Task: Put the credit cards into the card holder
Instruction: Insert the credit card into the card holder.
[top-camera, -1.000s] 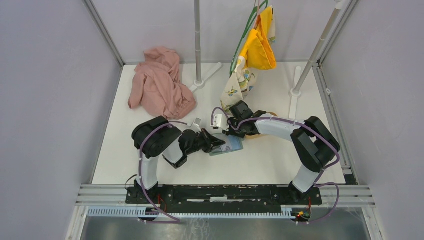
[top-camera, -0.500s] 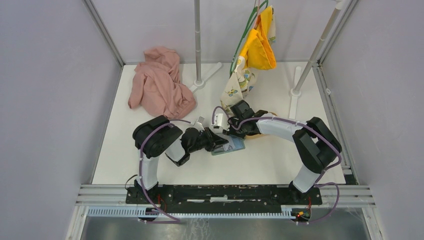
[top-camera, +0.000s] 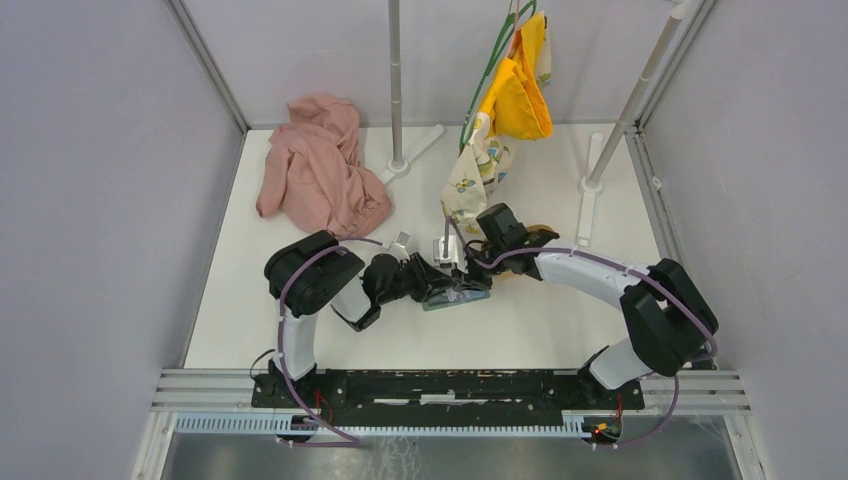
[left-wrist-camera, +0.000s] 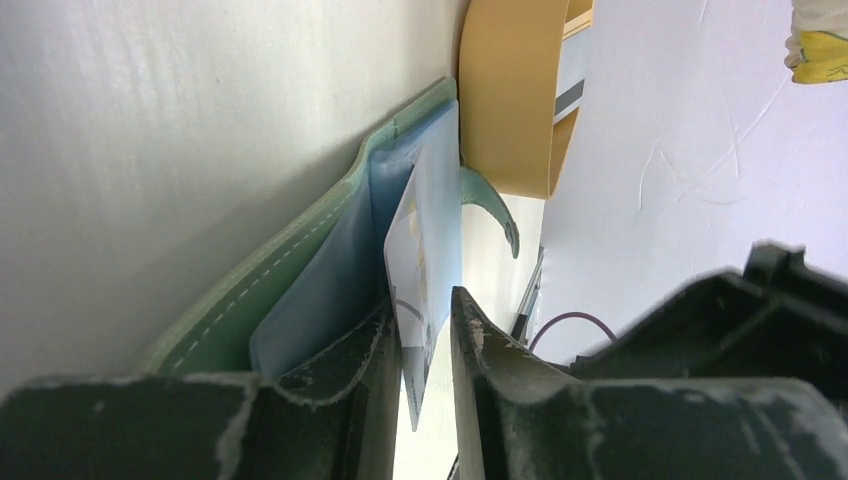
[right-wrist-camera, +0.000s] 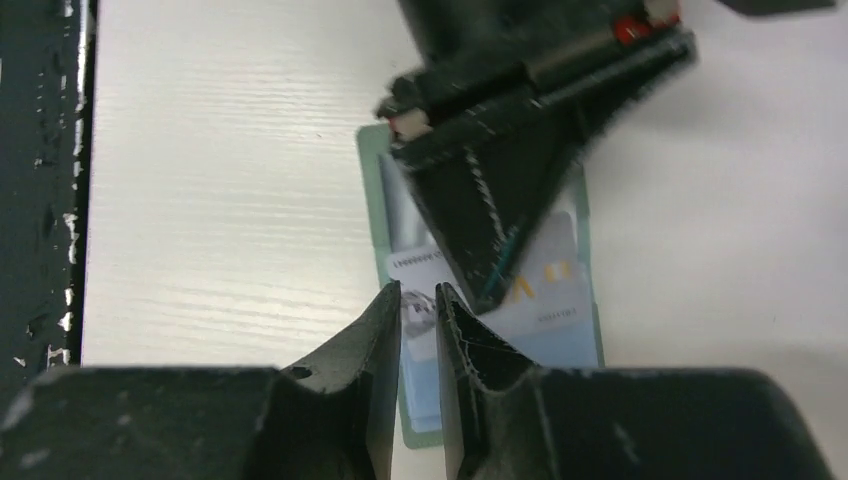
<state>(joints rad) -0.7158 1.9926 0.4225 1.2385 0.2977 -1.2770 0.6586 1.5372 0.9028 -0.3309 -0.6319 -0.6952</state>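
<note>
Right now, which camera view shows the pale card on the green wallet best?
Right wrist: the pale card shows its printed face across the wallet. Left wrist shows it nearly edge-on; top external barely shows it.

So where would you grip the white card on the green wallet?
Probably the white card by its lifted edge, coming edge-on as the left wrist view looks: there it stands clear of the green wallet, so jaws can straddle its thin faces.

White table (top-camera: 300, 330), seen from above.
Carries a crumpled pink cloth (top-camera: 320, 170) at the far left, two white pole feet (top-camera: 410, 155) at the back, the open green card holder (top-camera: 468, 298) lying flat near the middle, and a light-wood tray (left-wrist-camera: 510, 100) just beyond it.
</note>
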